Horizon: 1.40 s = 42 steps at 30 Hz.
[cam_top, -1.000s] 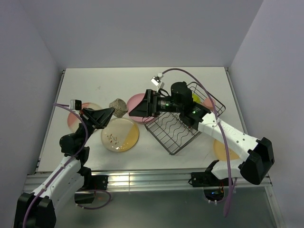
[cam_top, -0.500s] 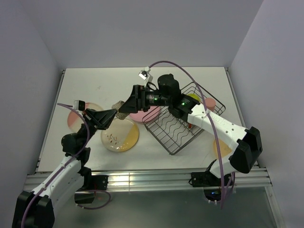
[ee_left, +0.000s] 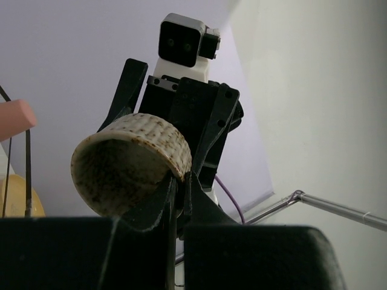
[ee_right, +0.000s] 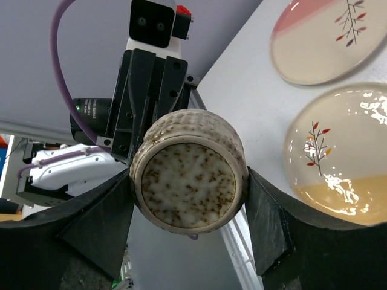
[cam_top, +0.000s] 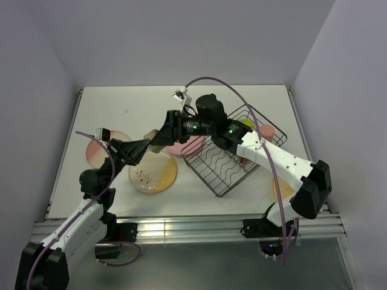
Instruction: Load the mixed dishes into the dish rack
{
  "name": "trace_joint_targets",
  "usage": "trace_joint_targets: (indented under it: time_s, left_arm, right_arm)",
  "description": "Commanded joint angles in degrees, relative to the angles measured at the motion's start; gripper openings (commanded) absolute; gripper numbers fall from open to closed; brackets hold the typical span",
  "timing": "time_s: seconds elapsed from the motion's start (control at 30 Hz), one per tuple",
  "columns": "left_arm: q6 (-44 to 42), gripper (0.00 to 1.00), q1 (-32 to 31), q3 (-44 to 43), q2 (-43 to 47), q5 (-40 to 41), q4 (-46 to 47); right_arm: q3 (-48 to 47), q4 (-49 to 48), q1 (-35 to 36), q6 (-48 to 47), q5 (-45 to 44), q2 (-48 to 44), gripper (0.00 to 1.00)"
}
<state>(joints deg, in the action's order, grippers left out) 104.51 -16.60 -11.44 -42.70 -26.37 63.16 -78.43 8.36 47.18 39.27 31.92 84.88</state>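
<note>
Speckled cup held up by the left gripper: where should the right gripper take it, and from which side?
By the rounded side wall, coming from the base end. The small grey cup lies on its side in the air, mouth toward the left gripper, which pinches its rim. The flat base faces the right gripper, so fingers on opposite flanks fit.

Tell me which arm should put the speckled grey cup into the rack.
Right. The right gripper clasps the small grey cup on both sides, and the dish rack lies beside that arm; the left gripper pinches its rim, farther off.
</note>
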Motion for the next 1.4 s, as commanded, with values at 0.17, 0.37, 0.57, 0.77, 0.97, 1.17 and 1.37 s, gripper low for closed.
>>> trace_joint_targets:
  time_s: [0.17,0.37,0.57,0.77,0.97,1.17,1.37]
  left_arm:
    - [-3.1,0.94,-0.5,-1.6,3.0,-1.1,-7.0]
    - [-12.2,0.99,-0.5,-6.5,9.8,3.9,-37.4]
    - [-24.1,0.99,-0.5,-17.9,7.5,9.1,-65.2]
    - [-23.5,0.97,-0.5,-16.9,4.3,3.4,-59.6]
    - [-23.6,0.93,-0.5,-15.5,4.0,2.6,-58.1]
    - [-25.2,0.92,-0.5,-16.1,3.8,2.5,-59.3]
    - [-25.8,0.91,-0.5,-15.8,2.2,1.4,-58.2]
  right_arm:
    - [-0.8,2.8,0.6,-3.6,-7.3,-3.1,0.0]
    - [0.7,9.4,-2.3,-7.0,-14.2,-6.3,0.0]
    - [-0.8,24.8,-7.2,-11.9,-36.3,-3.7,0.0]
    - [1.2,27.6,-11.6,-15.4,-50.2,0.1,0.0]
    - [3.2,25.6,-15.2,-18.1,-53.1,3.5,0.0]
    - [4.6,22.8,-19.0,-18.3,-54.3,7.2,0.0]
    - [3.4,21.4,-20.6,-19.1,-54.6,12.7,0.0]
